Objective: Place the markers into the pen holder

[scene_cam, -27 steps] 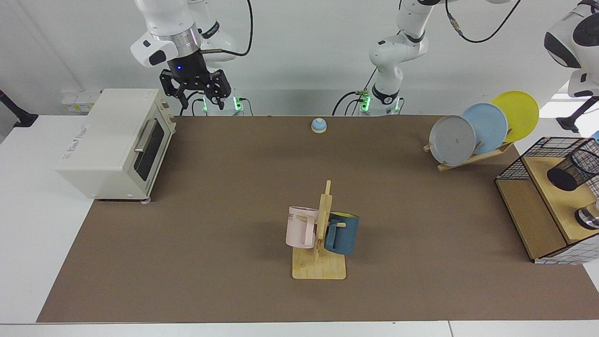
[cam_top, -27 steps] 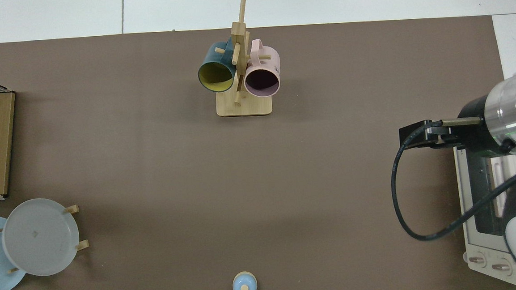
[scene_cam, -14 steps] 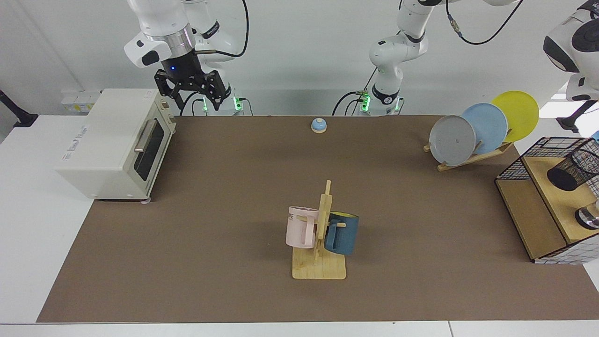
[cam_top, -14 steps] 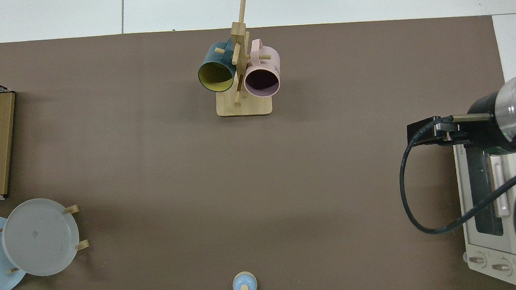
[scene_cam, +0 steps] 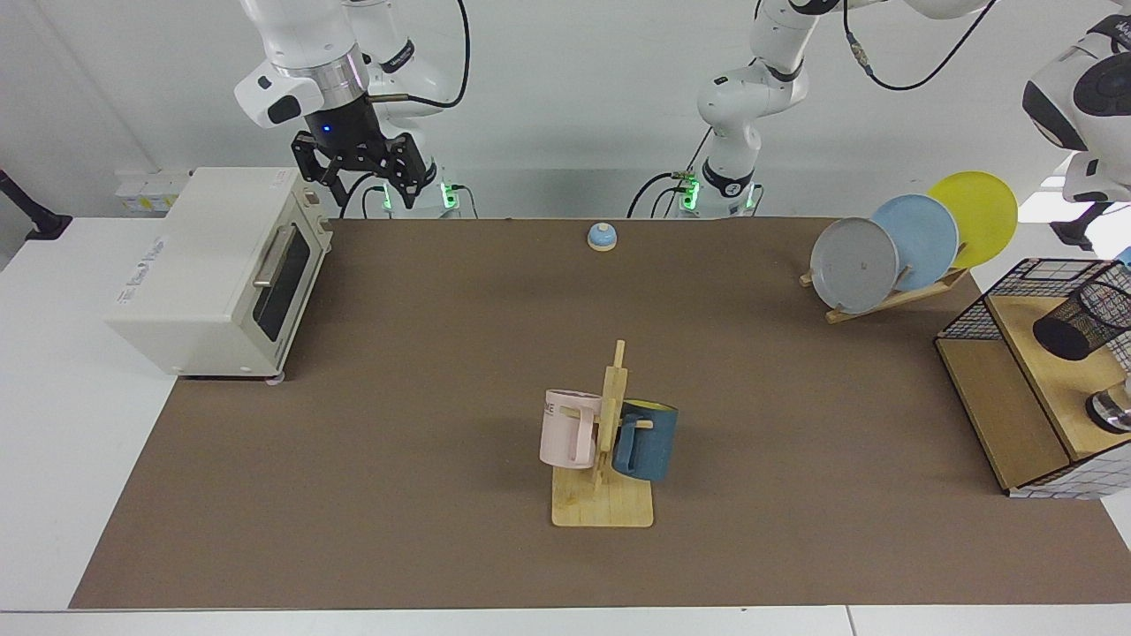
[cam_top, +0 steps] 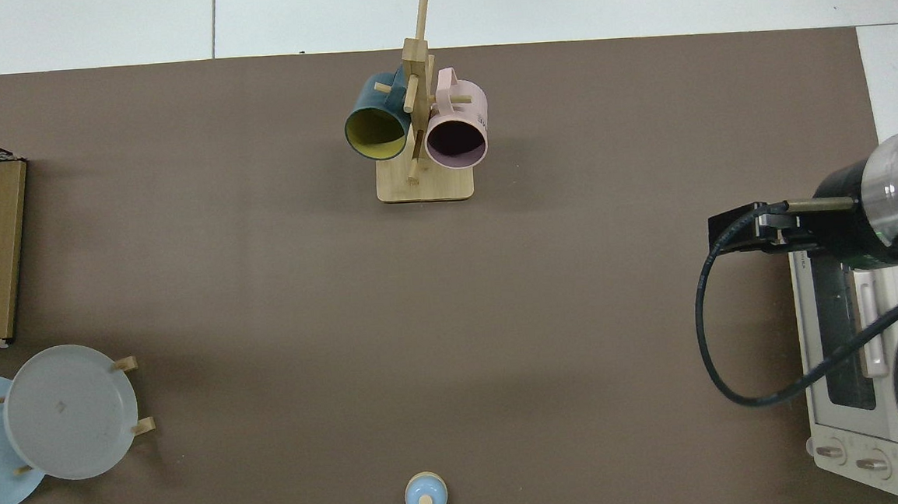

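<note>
Above the toaster oven (scene_cam: 216,265), right gripper (scene_cam: 358,181) empty, fingers (scene_cam: 311,172) spread apart; left gripper unseen.

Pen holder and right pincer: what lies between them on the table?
In the facing view, the blue bell and the plate rack lie roughly between the right pincer by the oven and the pen holder; otherwise bare mat. Left pincer unseen.

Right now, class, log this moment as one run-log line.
right gripper: raised by toaster oven, jaws open, empty; left gripper: out of view; pen holder: on shelf; marker: unseen
</note>
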